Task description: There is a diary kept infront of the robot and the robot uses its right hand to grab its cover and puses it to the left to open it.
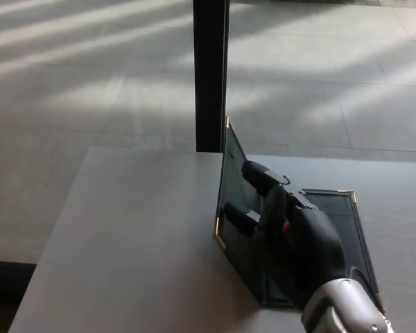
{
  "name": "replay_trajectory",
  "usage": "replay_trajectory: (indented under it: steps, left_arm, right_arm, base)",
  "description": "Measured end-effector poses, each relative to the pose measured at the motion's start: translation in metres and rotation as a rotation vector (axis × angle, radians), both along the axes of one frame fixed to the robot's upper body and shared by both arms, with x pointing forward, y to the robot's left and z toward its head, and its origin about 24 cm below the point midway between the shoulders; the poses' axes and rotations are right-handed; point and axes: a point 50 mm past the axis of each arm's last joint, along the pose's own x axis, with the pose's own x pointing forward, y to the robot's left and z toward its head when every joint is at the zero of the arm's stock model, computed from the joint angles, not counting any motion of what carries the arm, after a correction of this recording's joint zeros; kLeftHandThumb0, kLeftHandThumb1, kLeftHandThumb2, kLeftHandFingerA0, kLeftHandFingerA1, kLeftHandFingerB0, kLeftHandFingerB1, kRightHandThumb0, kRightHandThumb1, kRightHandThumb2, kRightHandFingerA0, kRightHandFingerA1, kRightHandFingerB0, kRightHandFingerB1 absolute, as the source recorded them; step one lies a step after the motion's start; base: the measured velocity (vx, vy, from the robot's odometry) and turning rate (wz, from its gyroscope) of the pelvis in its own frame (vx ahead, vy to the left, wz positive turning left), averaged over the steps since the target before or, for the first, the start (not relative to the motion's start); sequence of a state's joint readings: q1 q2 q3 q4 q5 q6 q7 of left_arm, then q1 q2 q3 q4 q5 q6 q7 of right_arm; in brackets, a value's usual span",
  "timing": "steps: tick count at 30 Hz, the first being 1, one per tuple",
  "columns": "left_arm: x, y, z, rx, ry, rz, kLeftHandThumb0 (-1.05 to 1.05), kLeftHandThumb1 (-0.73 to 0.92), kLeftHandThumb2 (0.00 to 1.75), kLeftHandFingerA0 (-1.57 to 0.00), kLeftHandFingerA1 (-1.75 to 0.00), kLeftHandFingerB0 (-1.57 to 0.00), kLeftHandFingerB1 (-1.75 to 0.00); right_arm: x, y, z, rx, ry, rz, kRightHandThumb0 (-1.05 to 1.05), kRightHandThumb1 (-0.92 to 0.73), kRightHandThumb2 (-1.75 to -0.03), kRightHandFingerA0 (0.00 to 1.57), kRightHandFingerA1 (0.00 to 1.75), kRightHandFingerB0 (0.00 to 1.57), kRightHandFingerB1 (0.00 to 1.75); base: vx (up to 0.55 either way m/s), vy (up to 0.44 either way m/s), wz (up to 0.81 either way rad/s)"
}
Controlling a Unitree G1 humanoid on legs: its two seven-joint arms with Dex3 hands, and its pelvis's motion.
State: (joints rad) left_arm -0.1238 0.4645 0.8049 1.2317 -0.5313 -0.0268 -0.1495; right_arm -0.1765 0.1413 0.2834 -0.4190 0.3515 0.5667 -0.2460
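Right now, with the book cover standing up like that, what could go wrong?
The diary's cover stands nearly upright, only pressed by the right hand, not clearly gripped. If the fingers slip, it could probably flop shut again. Pushing hard might also slide the whole diary left across the table instead of opening it.

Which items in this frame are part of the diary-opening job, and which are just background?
In the job:
black diary, its cover raised near upright
right hand, fingers against the cover's inner face

Background:
grey table
black post
tiled floor
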Motion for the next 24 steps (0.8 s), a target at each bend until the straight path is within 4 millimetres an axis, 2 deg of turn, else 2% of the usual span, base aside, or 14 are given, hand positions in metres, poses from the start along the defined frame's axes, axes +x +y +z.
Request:
replay_trajectory:
  steps: [1, 2, 4, 5, 6, 9, 10, 13, 14, 15, 16, 22, 23, 24]
  left_arm:
    - [0.0, 0.0, 0.0, 0.0, 0.001, 0.0, -0.93, 0.57, 1.42, -0.37, -1.15, -0.01, -0.9]
    - [0.0, 0.0, 0.0, 0.0, 0.002, 0.001, -0.94, 0.57, 1.42, -0.33, -1.13, 0.0, -0.89]
    - [0.0, 0.0, 0.0, 0.0, 0.002, 0.001, -0.95, 0.59, 1.44, -0.37, -1.16, 0.0, -0.9]
    - [0.0, 0.0, 0.0, 0.0, 0.003, 0.001, -1.05, 0.92, 1.06, -0.26, -1.63, -0.2, -1.41]
    - [0.0, 0.0, 0.0, 0.001, 0.005, -0.001, -1.05, 0.92, 1.06, -0.27, -1.64, -0.21, -1.41]
    - [0.001, -0.001, 0.0, 0.003, 0.011, -0.008, -1.05, 0.92, 1.06, -0.29, -1.62, -0.23, -1.4]
    - [0.002, -0.001, 0.0, 0.004, 0.012, -0.008, -0.97, 0.62, 1.46, -0.32, -1.14, 0.0, -0.9]
    - [0.005, -0.001, 0.0, 0.007, 0.016, -0.01, -0.94, 0.62, 1.45, -0.34, -1.14, 0.0, -0.89]
    - [0.005, -0.001, 0.001, 0.008, 0.016, -0.01, -0.88, 0.58, 1.4, -0.33, -1.1, 0.0, -0.85]
    - [0.006, -0.001, 0.001, 0.008, 0.016, -0.011, -0.88, 0.58, 1.4, -0.33, -1.1, 0.0, -0.85]
    - [0.007, -0.001, 0.001, 0.008, 0.015, -0.013, -1.05, 0.92, 1.06, -0.27, -1.61, -0.19, -1.37]
    - [0.008, -0.002, 0.001, 0.01, 0.022, -0.023, -1.05, 0.92, 1.08, -0.31, -1.62, -0.23, -1.43]
    - [0.008, -0.002, 0.001, 0.011, 0.023, -0.025, -1.05, 0.92, 1.07, -0.31, -1.61, -0.22, -1.39]
    - [0.008, -0.002, 0.001, 0.011, 0.025, -0.026, -1.05, 0.92, 1.07, -0.31, -1.61, -0.21, -1.36]
  right_arm:
    - [-0.002, 0.003, 0.0, -0.031, -0.013, 0.021, -0.37, -0.54, -1.17, 0.01, 0.52, 0.03, 0.53]
    - [-0.003, 0.006, -0.002, -0.063, -0.024, 0.039, -0.91, -0.92, -1.02, 0.13, 0.56, 0.09, 0.49]
    - [-0.006, 0.009, -0.005, -0.12, -0.038, 0.072, -0.84, -0.92, -0.92, 0.11, 0.52, 0.06, 0.45]
    - [-0.007, 0.01, -0.006, -0.145, -0.043, 0.083, -0.83, -0.86, -1.25, 0.11, 0.55, 0.05, 0.45]
    - [-0.007, 0.01, -0.01, -0.18, -0.045, 0.098, -0.84, -0.85, -1.25, 0.1, 0.54, 0.06, 0.46]
    - [-0.005, 0.01, -0.021, -0.294, -0.037, 0.135, -0.78, -0.83, -1.22, 0.12, 0.53, 0.04, 0.48]
    - [-0.004, 0.01, -0.024, -0.315, -0.033, 0.14, -0.77, -0.83, -1.25, 0.05, 0.51, 0.03, 0.47]
    - [0.007, 0.006, -0.035, -0.43, -0.015, 0.15, -0.85, -0.84, -1.22, 0.15, 0.58, 0.06, 0.5]
    - [0.011, 0.004, -0.038, -0.461, -0.007, 0.143, -0.82, -0.92, -0.85, 0.24, 0.6, 0.2, 0.49]
    - [0.014, 0.002, -0.041, -0.488, 0.001, 0.135, -0.82, -0.92, -0.85, 0.24, 0.6, 0.2, 0.49]
    - [0.019, -0.001, -0.045, -0.523, 0.009, 0.123, -0.81, -0.92, -0.83, 0.25, 0.61, 0.22, 0.48]
    - [0.044, -0.019, -0.061, -0.621, 0.077, 0.042, -0.76, -0.92, -0.8, 0.27, 0.62, 0.18, 0.47]
    - [0.049, -0.023, -0.062, -0.633, 0.089, 0.023, -0.8, -0.79, -1.05, 0.28, 0.65, 0.16, 0.52]
    - [0.053, -0.027, -0.063, -0.642, 0.099, 0.008, -0.64, -0.67, -1.15, 0.49, 0.79, 0.04, 0.48]
  base:
    - [0.0, 0.0, 0.0]
    - [0.0, 0.0, 0.0]
    - [0.0, 0.0, 0.0]
    - [0.0, 0.0, 0.0]
    - [0.0, 0.0, 0.0]
    - [0.0, 0.0, 0.0]
    - [0.0, 0.0, 0.0]
    - [0.0, 0.0, 0.0]
    - [0.0, 0.0, 0.0]
    - [0.0, 0.0, 0.0]
    - [0.0, 0.0, 0.0]
    - [0.0, 0.0, 0.0]
    - [0.0, 0.0, 0.0]
    - [0.0, 0.0, 0.0]
